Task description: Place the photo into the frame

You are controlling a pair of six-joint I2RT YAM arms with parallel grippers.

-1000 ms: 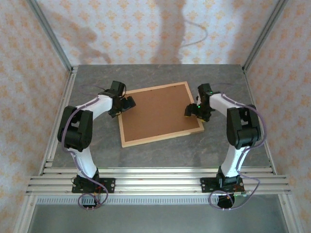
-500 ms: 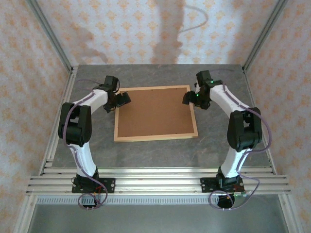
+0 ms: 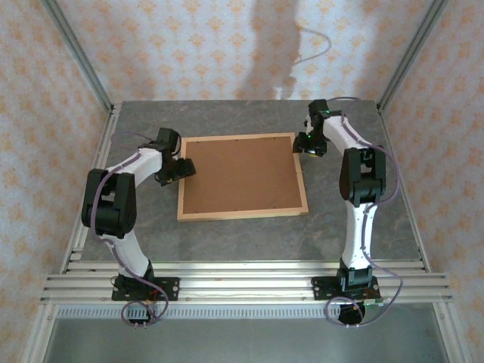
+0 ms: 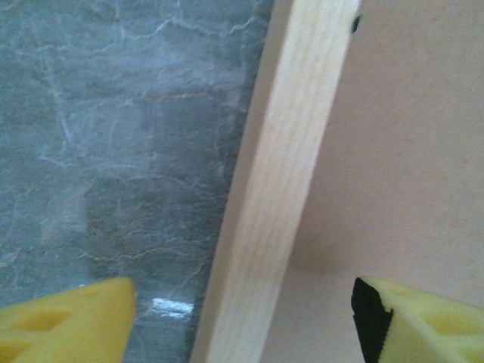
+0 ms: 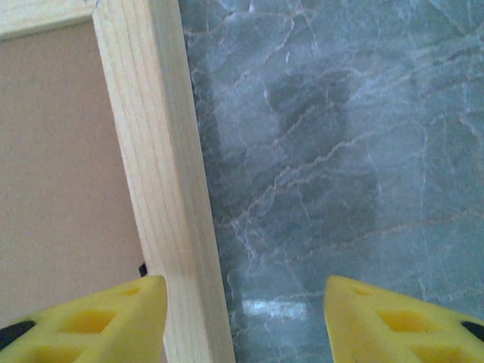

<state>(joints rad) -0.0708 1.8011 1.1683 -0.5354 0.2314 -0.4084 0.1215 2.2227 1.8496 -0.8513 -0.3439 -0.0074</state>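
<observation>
Two end effectors sit right at the frame, one on each side. The big flat picture frame of light wood (image 3: 242, 215) lies on the grey stone-look bench (image 3: 249, 246), about in the middle. Its back is up, so we see the brown backing board (image 3: 240, 172) inside the wooden edge.

The left end effector (image 3: 179, 168) is at the frame's left side strip, a bit closer to the far corner than the near one. Its yellow fingers (image 4: 68, 318) are spread apart. One hangs over the bare bench and the other over the brown board, with the wooden strip between them. It pinches nothing.

The right end effector (image 3: 305, 144) is at the right side strip, close to the far right corner. Its fingers (image 5: 393, 318) are spread too. One is over the board and the inner side of the strip, and the other is over the bench, apart from the wood. It also pinches nothing.

So the frame lies to the right of the left end effector and to the left of the right one. Both are about equally near. Each side strip runs from near to far, away from the arm bases, and each pair of fingers stands across its strip. The frame sits almost straight with the bench edges. We think it looks a little longer from side to side.
</observation>
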